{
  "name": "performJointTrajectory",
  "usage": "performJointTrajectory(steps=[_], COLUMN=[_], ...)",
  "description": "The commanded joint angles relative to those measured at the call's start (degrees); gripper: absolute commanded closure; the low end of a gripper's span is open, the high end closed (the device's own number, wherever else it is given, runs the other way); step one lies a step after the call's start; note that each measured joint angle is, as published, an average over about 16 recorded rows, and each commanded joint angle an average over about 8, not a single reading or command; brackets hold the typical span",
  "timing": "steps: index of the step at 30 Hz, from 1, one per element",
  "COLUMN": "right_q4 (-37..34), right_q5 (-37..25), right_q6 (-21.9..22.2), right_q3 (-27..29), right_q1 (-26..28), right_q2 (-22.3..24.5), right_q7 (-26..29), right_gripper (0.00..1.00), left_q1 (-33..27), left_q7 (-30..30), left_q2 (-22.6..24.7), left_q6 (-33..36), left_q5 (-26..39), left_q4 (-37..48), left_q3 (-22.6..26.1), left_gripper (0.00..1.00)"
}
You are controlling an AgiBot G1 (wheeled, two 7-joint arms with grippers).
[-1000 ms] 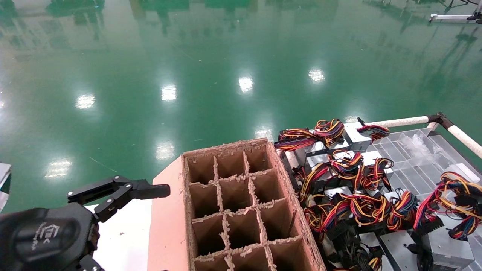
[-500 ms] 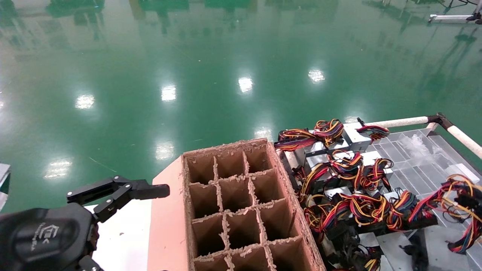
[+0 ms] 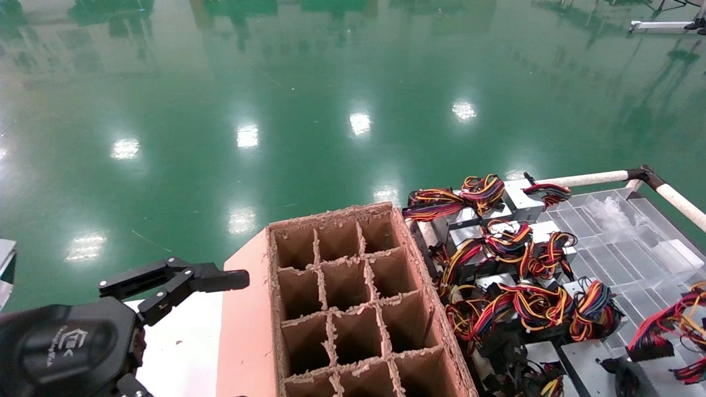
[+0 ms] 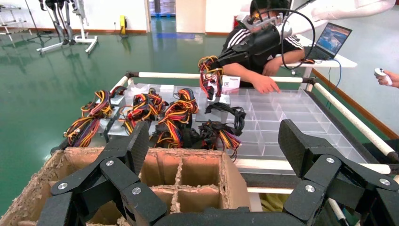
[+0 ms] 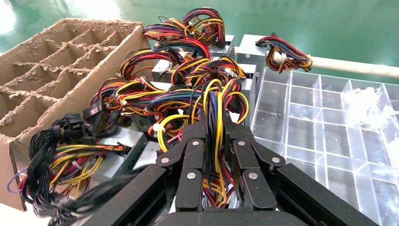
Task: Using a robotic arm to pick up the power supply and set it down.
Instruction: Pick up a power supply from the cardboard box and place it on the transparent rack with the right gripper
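Lowered since the earlier frame: power supply (image 4: 212,89) hangs by its wires (image 5: 217,117), pinched in the right gripper (image 5: 216,136) above the tray (image 3: 618,231). Left gripper (image 4: 211,155) idles, spread, beside the cardboard box (image 3: 353,309). Set-down remains.

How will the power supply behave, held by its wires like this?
The right gripper pinches only the wire bundle, so the power supply likely dangles and swings. The floppy wires may slip in the grip. Its metal box probably hangs heavy.
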Motion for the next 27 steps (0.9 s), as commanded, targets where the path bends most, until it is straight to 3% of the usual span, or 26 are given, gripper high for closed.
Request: performJointTrajectory(steps=[1, 4, 6, 12, 15, 27], right_q4=[0.11, 0.14, 0.08, -0.10, -0.10, 0.11], right_q5=[1.02, 1.90, 2.15, 1.89, 1.79, 1.85], right_q6=[0.01, 0.39, 0.76, 1.91, 2.21, 2.01], right_q3=[0.28, 0.53, 0.58, 0.34, 0.23, 0.30], right_q1=[-1.58, -2.80, -3.14, -2.88, -2.73, -2.50], right_q2=[0.42, -0.02, -0.59, -2.58, -3.11, -3.10], right_q7=[-0.17, -0.57, -0.94, -1.78, -1.86, -1.74], right_gripper=[1.00, 0.98, 0.88, 0.20, 0.01, 0.00], left_q1=[0.00, 0.00, 0.00, 0.00, 0.01, 0.01], left_q7=[0.00, 0.00, 0.00, 0.00, 0.00, 0.00], left_q2=[0.00, 0.00, 0.00, 0.00, -0.01, -0.01], left_q6=[0.00, 0.00, 0.00, -0.01, -0.01, -0.01], left_q5=[0.00, 0.00, 0.00, 0.00, -0.01, -0.01], left_q4=[0.00, 0.00, 0.00, 0.01, 0.01, 0.02], left_q3=[0.00, 0.00, 0.00, 0.00, 0.00, -0.01], left_gripper=[0.00, 0.00, 0.00, 0.00, 0.00, 0.00])
